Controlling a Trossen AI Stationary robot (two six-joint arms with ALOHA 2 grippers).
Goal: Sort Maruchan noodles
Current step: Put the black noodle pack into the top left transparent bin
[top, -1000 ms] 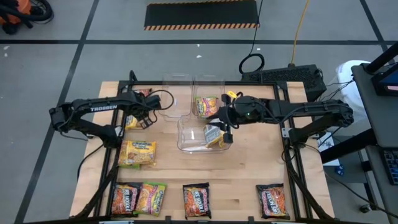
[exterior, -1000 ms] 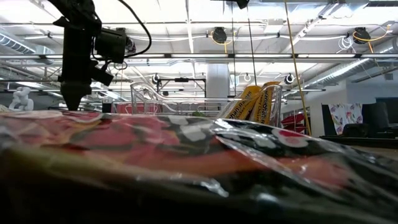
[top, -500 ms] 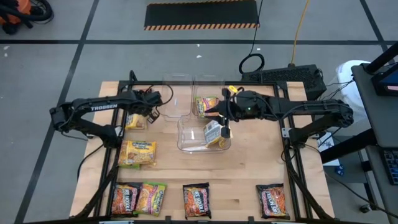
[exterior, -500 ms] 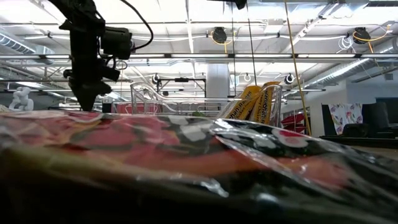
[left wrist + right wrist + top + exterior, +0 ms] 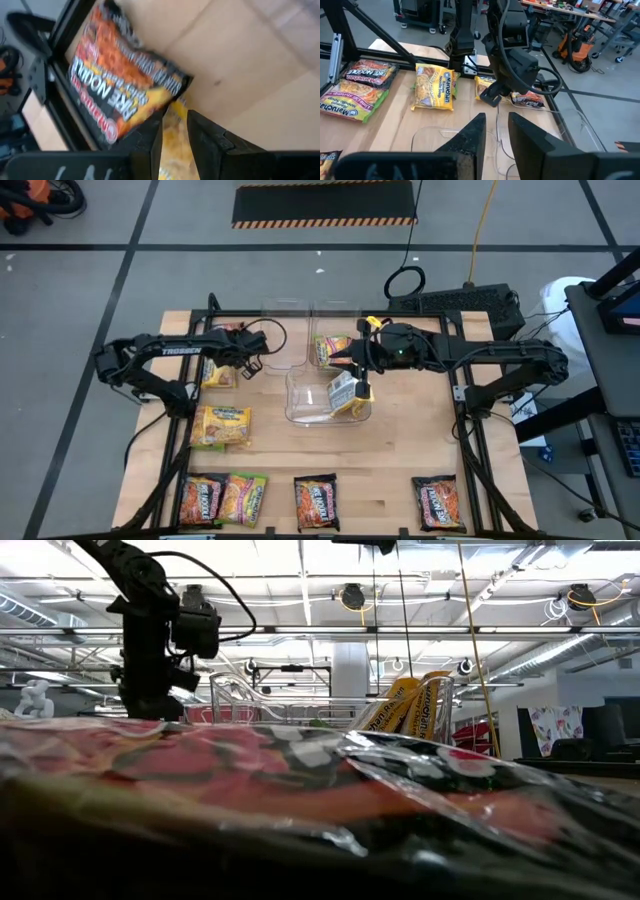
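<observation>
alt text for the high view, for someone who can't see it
Seen from above, two dark arms meet over the far half of a wooden table: the right gripper hangs over a clear bin with a yellow packet in it, and the left gripper is near packets at the left edge. Four more packets line the near edge.

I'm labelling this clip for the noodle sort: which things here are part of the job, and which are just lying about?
Job:
- noodle packets on the table
- yellow packets in the near bin
- packet in the far bin
- clear bins
- left gripper
- right gripper

Lying about:
- coiled cable
- striped floor mat
</observation>
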